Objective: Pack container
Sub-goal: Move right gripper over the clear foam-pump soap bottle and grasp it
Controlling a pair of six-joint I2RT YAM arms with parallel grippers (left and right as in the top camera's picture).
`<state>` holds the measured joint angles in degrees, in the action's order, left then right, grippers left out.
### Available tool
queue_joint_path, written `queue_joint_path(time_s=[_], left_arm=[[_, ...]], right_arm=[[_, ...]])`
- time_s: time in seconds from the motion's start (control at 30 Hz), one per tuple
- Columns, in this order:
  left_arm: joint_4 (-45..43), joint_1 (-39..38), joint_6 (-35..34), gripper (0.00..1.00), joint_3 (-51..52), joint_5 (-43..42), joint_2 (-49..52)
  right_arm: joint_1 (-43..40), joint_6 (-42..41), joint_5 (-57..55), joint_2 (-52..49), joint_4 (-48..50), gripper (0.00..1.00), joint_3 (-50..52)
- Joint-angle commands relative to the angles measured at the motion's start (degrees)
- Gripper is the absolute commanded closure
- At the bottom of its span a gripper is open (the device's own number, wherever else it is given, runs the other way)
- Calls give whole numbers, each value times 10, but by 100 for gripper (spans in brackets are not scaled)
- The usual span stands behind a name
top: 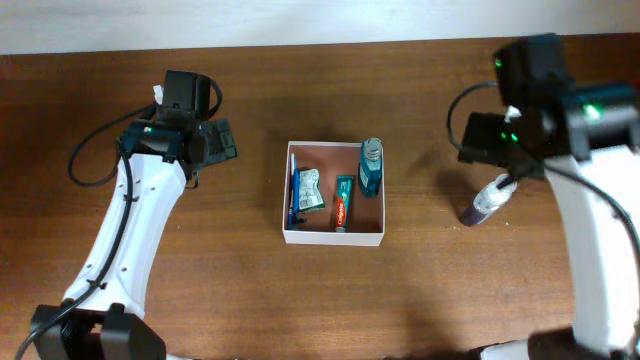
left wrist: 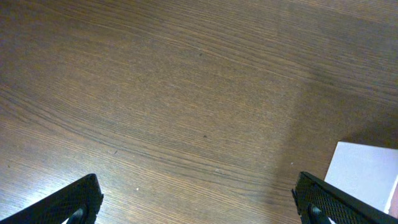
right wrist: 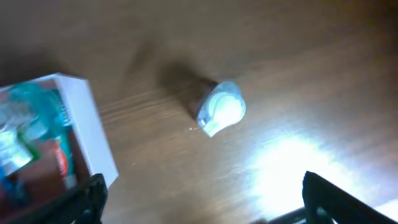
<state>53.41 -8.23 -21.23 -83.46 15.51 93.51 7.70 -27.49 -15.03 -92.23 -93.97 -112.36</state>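
White-walled container [top: 333, 238], square, pinkish-brown inside, sat mid-table holding a toothpaste tube [top: 342, 203], a blue bottle [top: 371, 167] and a packet [top: 310, 189]. Outstanding item: small white-capped tube [right wrist: 222, 112], resting on the wood to the container's right, clear of its wall. Right gripper [right wrist: 208, 208] hung over it, jaws wide, nothing held; left gripper [left wrist: 199, 208] likewise spread and empty over bare table [left wrist: 155, 93]. Recommended handling: centre the jaws across the tube's body, not its rounded cap, before closing.

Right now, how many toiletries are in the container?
4. A slim blue item along the left wall, a teal packet beside it, a toothpaste tube in the middle, a blue bottle in the far-right corner of the container. Anything beneath them would be hidden.
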Motion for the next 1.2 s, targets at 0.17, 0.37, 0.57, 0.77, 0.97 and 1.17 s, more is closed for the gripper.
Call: queue_joint_path(time_s=[0.17,0.37,0.57,0.77,0.97,1.17], left_arm=[[1,1,3,1,-5,8,-3],[1,1,3,1,-5,8,-3],[1,1,3,1,-5,8,-3],[1,1,3,1,-5,8,-3],[1,1,3,1,-5,8,-3],[1,1,3,1,-5,8,-3]], right_arm=[[-93,-58,70,-40,12,35,-3],[-100,-61,84,-40,25,46,11],[-101,-99,108,-40,49,45,27],[-111,-113,111,-43,48,45,34],[-153,-120,144,-43,53,45,88],[-165,-120,147,-43,90,40,168]])
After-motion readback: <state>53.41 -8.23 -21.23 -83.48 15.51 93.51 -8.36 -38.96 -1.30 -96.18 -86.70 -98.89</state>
